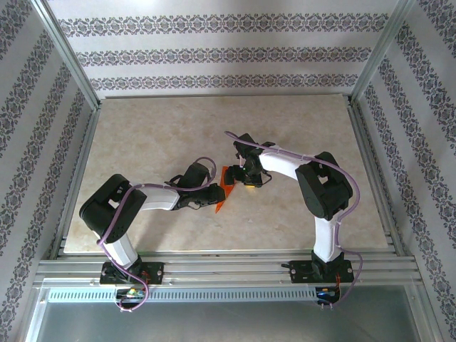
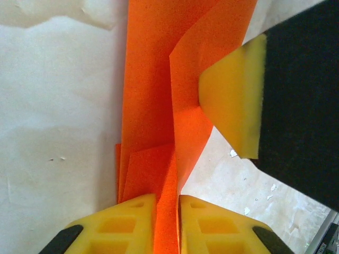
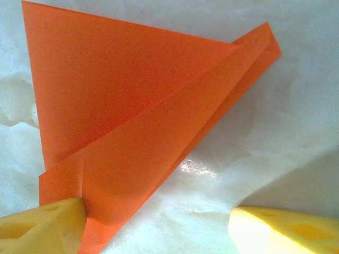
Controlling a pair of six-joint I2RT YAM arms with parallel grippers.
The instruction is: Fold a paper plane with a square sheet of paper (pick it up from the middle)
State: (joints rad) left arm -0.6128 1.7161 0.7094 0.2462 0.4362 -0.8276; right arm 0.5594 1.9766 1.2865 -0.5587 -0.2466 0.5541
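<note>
Closest to my left wrist lens are the two yellow foam fingers of the left claw [image 2: 167, 225], slightly open around a thin orange-red sheet of paper [image 2: 148, 79] that is already creased into a narrow, layered wedge. Its long axis runs straight out from those fingers, away over the pale marbled surface [image 2: 53, 106]. Farther along it, the right claw [image 3: 151, 209] sets one yellow pad [image 2: 233, 100] against the side of a loose flap. Seen from the right wrist, that claw stands wide apart. One finger [image 3: 45, 225] touches the wedge's broad end and the other sits well clear over bare surface. The paper therefore lies to one side of the gap, partly inside it. I judge the right claw to be the more open one. It could still shift across toward the crease before closing.
</note>
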